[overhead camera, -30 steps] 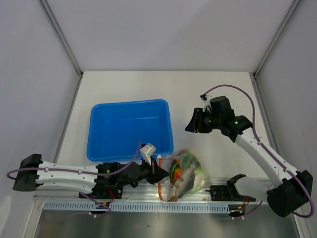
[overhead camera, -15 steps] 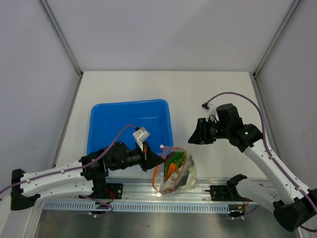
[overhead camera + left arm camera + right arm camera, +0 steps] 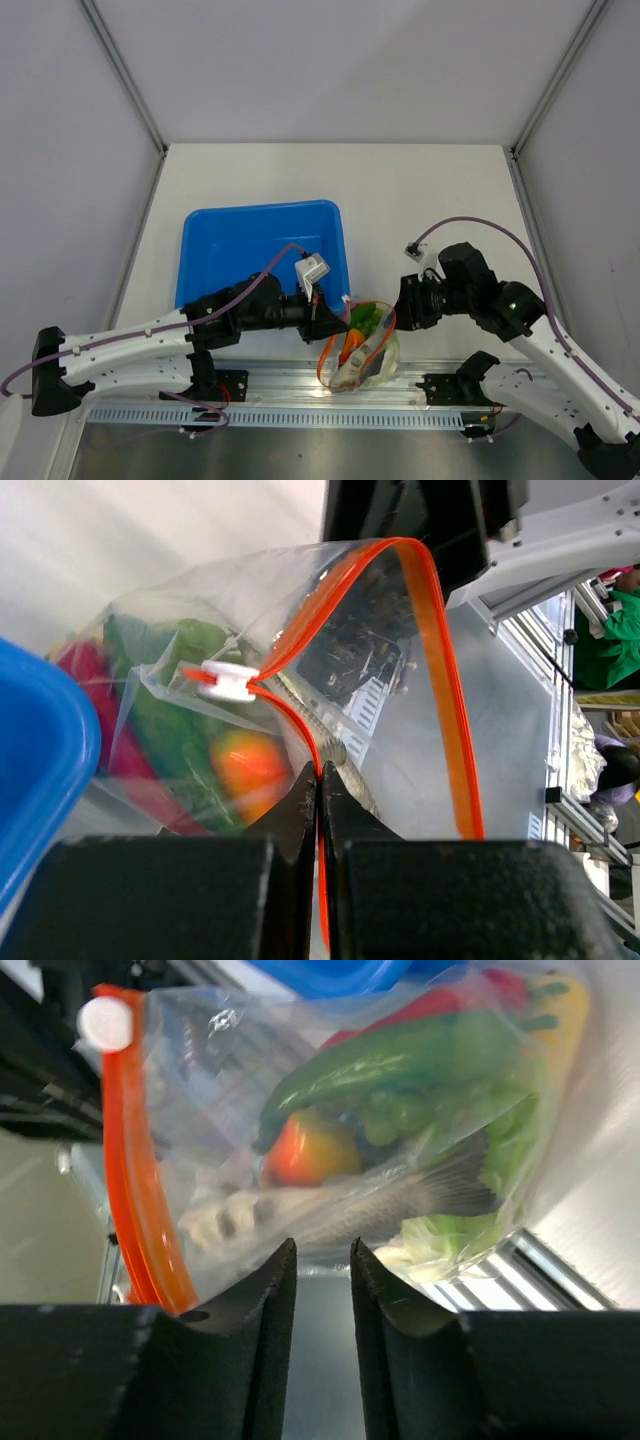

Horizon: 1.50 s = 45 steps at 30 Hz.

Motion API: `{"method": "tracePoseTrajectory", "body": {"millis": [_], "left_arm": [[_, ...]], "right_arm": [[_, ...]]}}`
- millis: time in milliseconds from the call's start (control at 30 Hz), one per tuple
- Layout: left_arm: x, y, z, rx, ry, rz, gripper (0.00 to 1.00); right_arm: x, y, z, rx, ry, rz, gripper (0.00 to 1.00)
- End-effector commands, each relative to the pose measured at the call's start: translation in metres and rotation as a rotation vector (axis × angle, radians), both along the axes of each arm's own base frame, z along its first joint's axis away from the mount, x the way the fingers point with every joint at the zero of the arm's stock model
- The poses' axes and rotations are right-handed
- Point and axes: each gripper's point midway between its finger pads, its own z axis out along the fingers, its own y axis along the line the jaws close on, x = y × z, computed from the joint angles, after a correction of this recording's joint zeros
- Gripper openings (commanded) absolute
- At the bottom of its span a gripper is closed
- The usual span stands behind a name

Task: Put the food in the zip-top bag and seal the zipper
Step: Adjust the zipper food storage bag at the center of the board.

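Red-orange zipper [image 3: 440, 660]: runs as an open loop round the mouth of the zip-top bag [image 3: 372, 345]. Its two sides stand apart, so the mouth is unsealed.
White slider [image 3: 228, 680]: sits on the strip at one end of the loop, just beyond the tips of the left tool.
Left tool [image 3: 320, 780]: jaws pressed together on the zipper, which runs down between the tips. In the top view this tool [image 3: 322, 322] is at the left edge of the bag.
Right tool [image 3: 322, 1250]: jaws stand narrow with a slim gap, and nothing is seen between them. The tips are just short of the bag's side. In the top view this tool [image 3: 402, 300] is just right of the bag.
Bag position: at the near edge of the counter [image 3: 420, 190], between the two tools. It lies just off the near right corner of the blue tray [image 3: 220, 250] and partly over the metal rail [image 3: 280, 385].
Bag support: cannot tell whether it rests on the counter or hangs from the left tool.
Food [image 3: 400, 1110]: all seen pieces are inside the bag.
Food, right wrist view: orange-red tomato [image 3: 305, 1148], grey fish [image 3: 330, 1210] nearest the tips, long dark green piece [image 3: 400, 1055], green grapes [image 3: 415, 1110], red chili [image 3: 440, 1002].
Food, left wrist view: blurred; green, red and orange shapes show through the plastic.
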Motion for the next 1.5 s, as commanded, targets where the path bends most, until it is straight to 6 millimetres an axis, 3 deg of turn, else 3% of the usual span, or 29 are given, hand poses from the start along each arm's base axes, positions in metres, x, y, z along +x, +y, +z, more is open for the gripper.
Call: {"method": "tracePoseTrajectory", "body": {"millis": [0, 33, 67, 133, 167, 200, 300, 400, 633, 800, 1067, 1300, 1400, 1467], "left_arm": [[0.003, -0.012, 0.052, -0.119, -0.082, -0.039, 0.00], [0.004, -0.012, 0.051, -0.112, -0.083, -0.038, 0.00], [0.004, -0.013, 0.058, -0.125, -0.088, -0.038, 0.00], [0.004, -0.016, 0.060, -0.124, -0.088, -0.047, 0.00], [0.005, -0.017, 0.060, -0.121, -0.088, -0.049, 0.00], [0.005, -0.019, 0.059, -0.116, -0.085, -0.052, 0.00], [0.005, -0.023, 0.058, -0.116, -0.075, -0.058, 0.00], [0.005, -0.025, 0.058, -0.120, -0.070, -0.063, 0.00], [0.006, -0.029, 0.063, -0.121, -0.076, -0.074, 0.00], [0.008, -0.032, 0.064, -0.124, -0.074, -0.082, 0.00], [0.009, -0.032, 0.067, -0.131, -0.072, -0.083, 0.00], [0.006, -0.034, 0.071, -0.143, -0.070, -0.103, 0.00], [0.006, -0.037, 0.070, -0.139, -0.065, -0.114, 0.00], [0.005, -0.039, 0.071, -0.139, -0.062, -0.124, 0.00]], "right_arm": [[0.026, -0.005, 0.026, -0.017, -0.124, -0.103, 0.36], [0.029, -0.007, 0.032, -0.030, -0.139, -0.113, 0.38], [0.035, -0.006, 0.055, -0.013, -0.190, -0.122, 0.39], [0.045, -0.008, 0.061, -0.073, -0.214, -0.114, 0.43], [0.051, -0.007, 0.082, -0.062, -0.261, -0.118, 0.43], [0.059, -0.010, 0.078, -0.125, -0.259, -0.133, 0.44], [0.074, -0.011, 0.096, -0.172, -0.333, -0.115, 0.50], [0.074, -0.003, 0.108, -0.158, -0.362, -0.042, 0.50], [0.057, 0.011, 0.081, -0.225, -0.305, 0.109, 0.48], [0.035, 0.023, 0.071, -0.256, -0.285, 0.209, 0.48], [0.032, 0.024, 0.059, -0.302, -0.300, 0.224, 0.48], [0.051, 0.038, 0.036, -0.394, -0.309, 0.214, 0.41], [0.063, 0.042, 0.035, -0.410, -0.342, 0.191, 0.38], [0.071, 0.045, 0.034, -0.425, -0.359, 0.172, 0.30]]}}
